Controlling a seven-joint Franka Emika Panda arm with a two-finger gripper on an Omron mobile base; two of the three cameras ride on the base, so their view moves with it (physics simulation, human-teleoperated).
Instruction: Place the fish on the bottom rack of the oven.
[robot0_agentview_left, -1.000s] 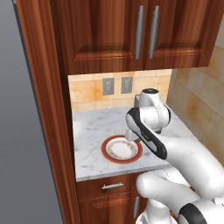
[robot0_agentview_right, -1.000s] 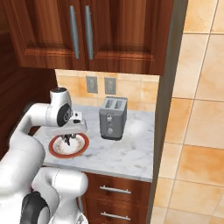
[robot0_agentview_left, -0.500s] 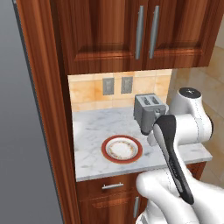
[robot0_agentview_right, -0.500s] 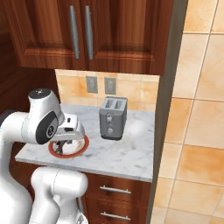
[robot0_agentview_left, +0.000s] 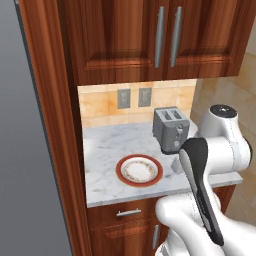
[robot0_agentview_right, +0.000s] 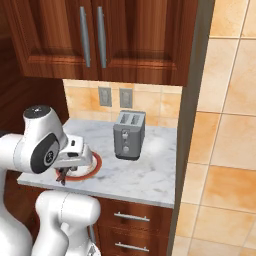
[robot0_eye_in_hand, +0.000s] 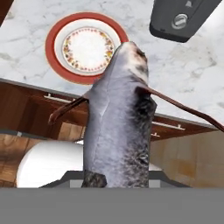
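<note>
With the fish (robot0_eye_in_hand: 118, 118) pinched in the jaws of the gripper (robot0_agentview_right: 63, 175) and hanging off the worktop (robot0_agentview_left: 105, 150) edge, clear of the plate (robot0_agentview_left: 140, 170), the carry step seems underway; next, finding the oven.

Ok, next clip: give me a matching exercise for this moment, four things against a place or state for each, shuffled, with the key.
Things:
1. fish
2. plate
3. toaster
4. cabinet doors

Places or states:
A. closed, above the counter
B. bare, on the marble counter
C. held in the claw
D. upright, near the tiled back wall

Pairs: 1-C, 2-B, 3-D, 4-A
</note>
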